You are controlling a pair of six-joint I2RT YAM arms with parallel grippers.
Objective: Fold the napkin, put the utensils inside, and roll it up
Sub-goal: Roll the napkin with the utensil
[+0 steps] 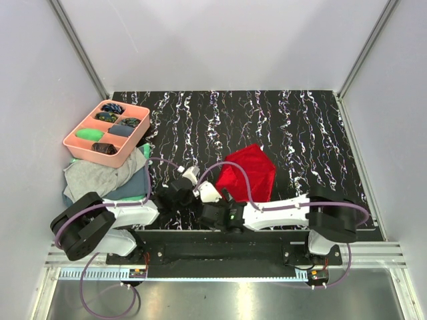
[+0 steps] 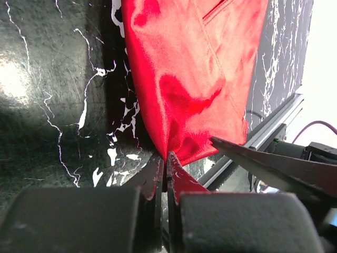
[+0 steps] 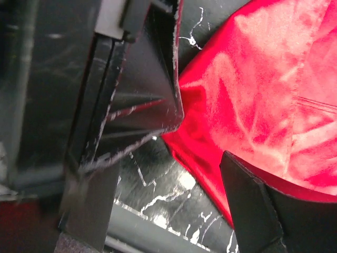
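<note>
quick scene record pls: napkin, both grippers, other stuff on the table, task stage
napkin: red napkin, loosely folded on the black marbled table
left gripper: left gripper, shut on the napkin's near corner
right gripper: right gripper, open, straddling the napkin's edge
other items: pink tray with filled compartments; pile of cloths beside it
utensils: none visible
task stage: folding; nothing placed or rolled yet

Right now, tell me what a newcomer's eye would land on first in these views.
The bright red napkin jumps out, lying crumpled on the black marbled table just ahead of the two arms. The left gripper has its fingers pinched shut on the napkin's near corner, while the right gripper stands open at the cloth's edge. A pink tray sits far left above piled cloths.
</note>
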